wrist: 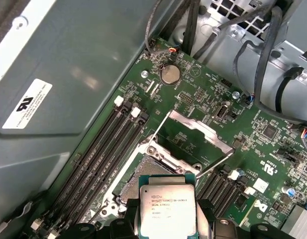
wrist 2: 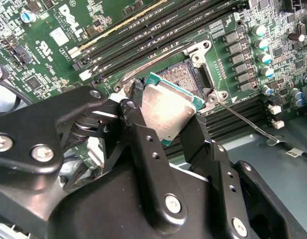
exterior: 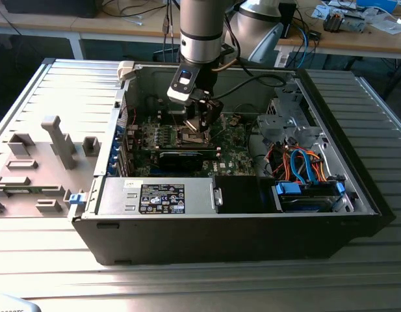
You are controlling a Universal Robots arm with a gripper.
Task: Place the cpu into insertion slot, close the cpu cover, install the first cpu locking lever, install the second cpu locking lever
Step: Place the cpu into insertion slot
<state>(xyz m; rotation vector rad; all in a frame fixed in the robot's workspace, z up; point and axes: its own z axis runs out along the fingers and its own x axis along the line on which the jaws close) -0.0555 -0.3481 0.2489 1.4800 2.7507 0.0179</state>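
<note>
My gripper (wrist 2: 165,112) is shut on the cpu (wrist 2: 169,110), a flat silver-topped square chip pinched at two opposite edges by the black fingers (wrist 2: 138,124). In the first wrist view the cpu (wrist: 167,211) hangs tilted just above and short of the insertion slot (wrist: 152,177), apart from it. The slot's dark pin field (wrist 2: 185,74) lies bare inside its silver rim. The cpu cover (wrist: 192,123) stands swung up on the slot's far side. A thin wire lever (wrist 2: 243,117) sticks out beside the slot, unlatched. In the exterior view the gripper (exterior: 200,123) hovers low over the green motherboard (exterior: 236,153).
Black memory slots (wrist: 108,144) flank the slot on both sides. A long black card (exterior: 181,158), a power supply (exterior: 161,195), and orange and blue cables (exterior: 304,162) crowd the case. The grey case wall (wrist: 68,74) rises close by.
</note>
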